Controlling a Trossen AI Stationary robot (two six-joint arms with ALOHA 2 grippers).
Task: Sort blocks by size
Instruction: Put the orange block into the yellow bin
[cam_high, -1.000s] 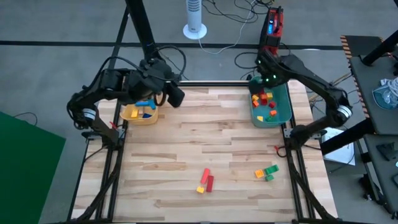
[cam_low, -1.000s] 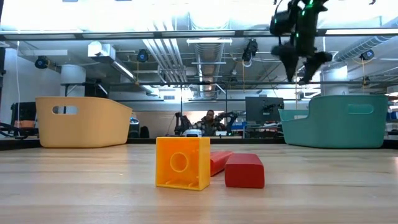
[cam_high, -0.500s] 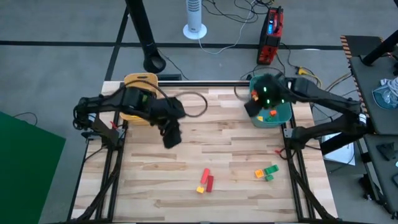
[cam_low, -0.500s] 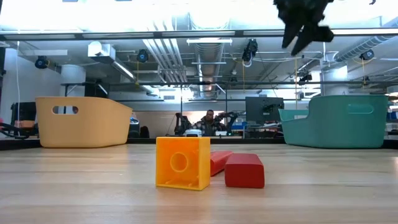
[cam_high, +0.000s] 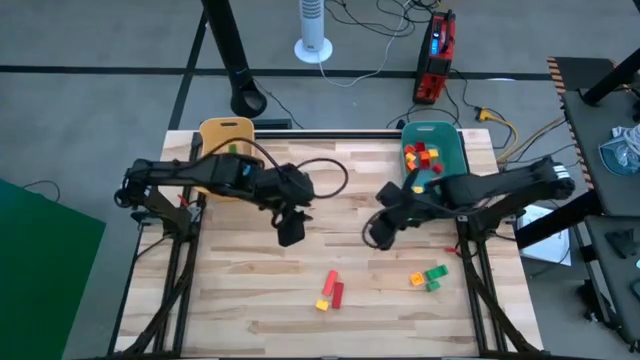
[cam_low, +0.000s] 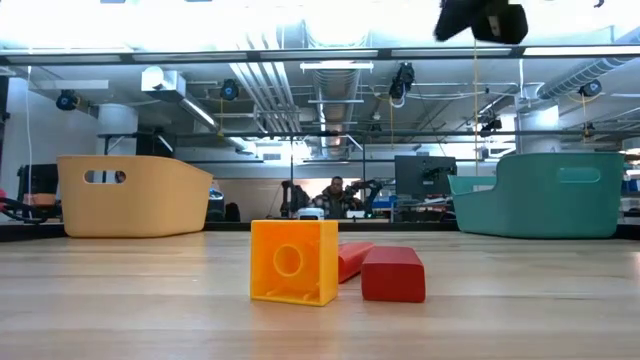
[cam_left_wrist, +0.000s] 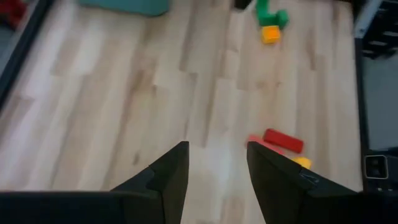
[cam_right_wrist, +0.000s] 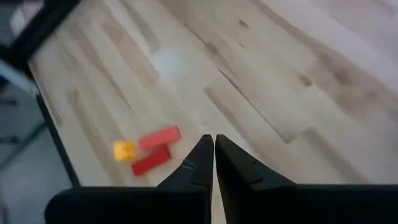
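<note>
1. My left pincer (cam_high: 289, 236) hangs spread and empty over the middle of the bench (cam_high: 240, 290), with the red bars (cam_high: 335, 289) and yellow cube (cam_high: 323, 304) ahead of it and a little to one side. They touch one another, so if I come down without picking one, my fingers (cam_left_wrist: 171, 176) could straddle two and drag the cluster.

2. My right pincer (cam_high: 375, 235) is pinched closed on nothing, with the same cluster in front of it. It must spread before it descends, or the tips will just shove a bar away.

3. Both pincers sit near each other and face that one cluster. If both go for it, the arms could collide; I judge one should take the green and orange blocks (cam_high: 429, 277), off to the outer side of my right pincer.

4. The teal bin (cam_high: 458, 180), behind my right pincer, holds mixed-colour blocks, and the yellow bin (cam_high: 226, 131) lies behind my left. A bar dropped among the wrong sizes would spoil the sort.
</note>
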